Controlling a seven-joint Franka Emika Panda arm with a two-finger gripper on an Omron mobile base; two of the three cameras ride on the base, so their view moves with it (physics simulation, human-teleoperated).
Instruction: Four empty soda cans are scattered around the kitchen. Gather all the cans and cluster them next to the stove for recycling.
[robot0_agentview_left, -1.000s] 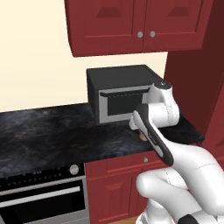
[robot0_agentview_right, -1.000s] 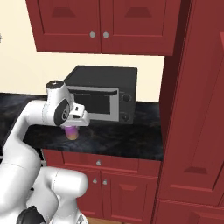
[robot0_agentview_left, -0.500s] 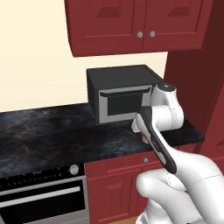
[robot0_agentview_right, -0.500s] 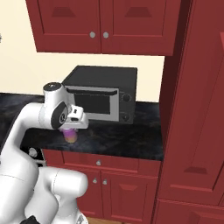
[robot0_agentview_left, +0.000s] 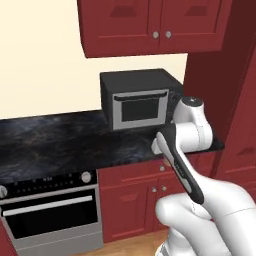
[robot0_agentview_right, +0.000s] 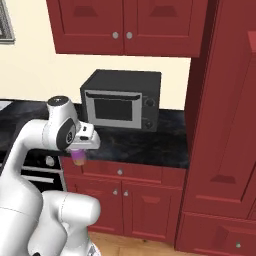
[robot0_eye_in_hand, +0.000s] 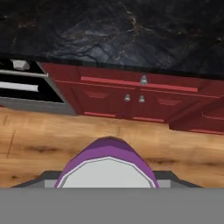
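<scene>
A purple soda can (robot0_agentview_right: 78, 158) with a silver top hangs under my gripper (robot0_agentview_right: 80, 151), which is shut on it. It is held off the counter edge, in front of the red drawers and above the floor. In the hand view the soda can (robot0_eye_in_hand: 107, 162) sits at the bottom, between the jaws, with wood floor beneath it. In the left base view my own forearm hides the can. The stove's knob panel (robot0_agentview_left: 47, 182) shows at the lower left, over the oven door.
A black microwave (robot0_agentview_right: 121, 100) stands on the black marbled counter (robot0_agentview_right: 150, 145) behind the gripper. A tall red cabinet (robot0_agentview_right: 225, 125) rises on the right. Red drawers and doors (robot0_eye_in_hand: 140, 94) line the front below the counter, and an oven door (robot0_eye_in_hand: 22, 85) lies to their left.
The arm has drawn back from the counter toward the base, carrying the can down and out past the counter edge. The whole picture has shifted a little, so the base has moved.
</scene>
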